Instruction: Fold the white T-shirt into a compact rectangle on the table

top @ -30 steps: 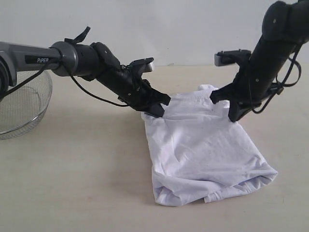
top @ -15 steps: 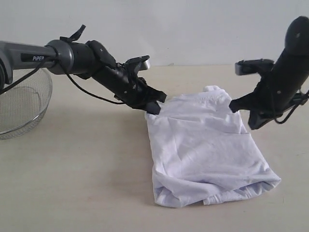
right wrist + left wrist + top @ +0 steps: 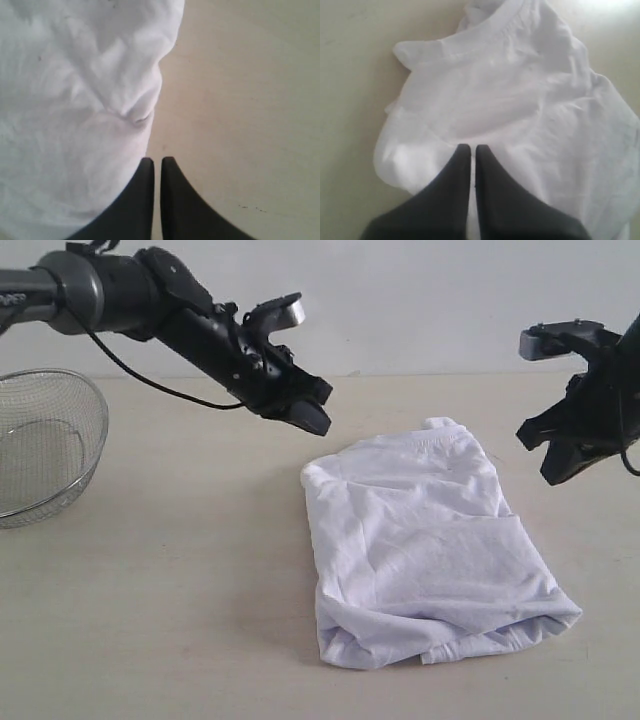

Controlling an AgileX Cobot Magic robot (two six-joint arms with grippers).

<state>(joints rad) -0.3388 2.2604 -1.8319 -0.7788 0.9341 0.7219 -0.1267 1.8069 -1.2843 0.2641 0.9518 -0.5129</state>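
The white T-shirt (image 3: pixel 425 550) lies folded in a wrinkled, roughly rectangular bundle on the beige table (image 3: pixel 180 580), with its collar at the far end. My left gripper (image 3: pixel 316 418) hangs shut and empty in the air just beyond the shirt's far left corner. In the left wrist view that gripper (image 3: pixel 468 148) sits above the T-shirt (image 3: pixel 510 95). My right gripper (image 3: pixel 556 468) is shut and empty, raised off the table to the right of the shirt. The right wrist view has this gripper (image 3: pixel 154 161) over the T-shirt's (image 3: pixel 75 100) edge and bare table (image 3: pixel 240 110).
A round wire-mesh basket (image 3: pixel 45 445) stands at the left edge of the table. A pale wall (image 3: pixel 400 300) rises behind the table's far edge.
Both grippers have lifted away from the shirt, the left one up and back, the right one out to the right. The shirt has settled flat.
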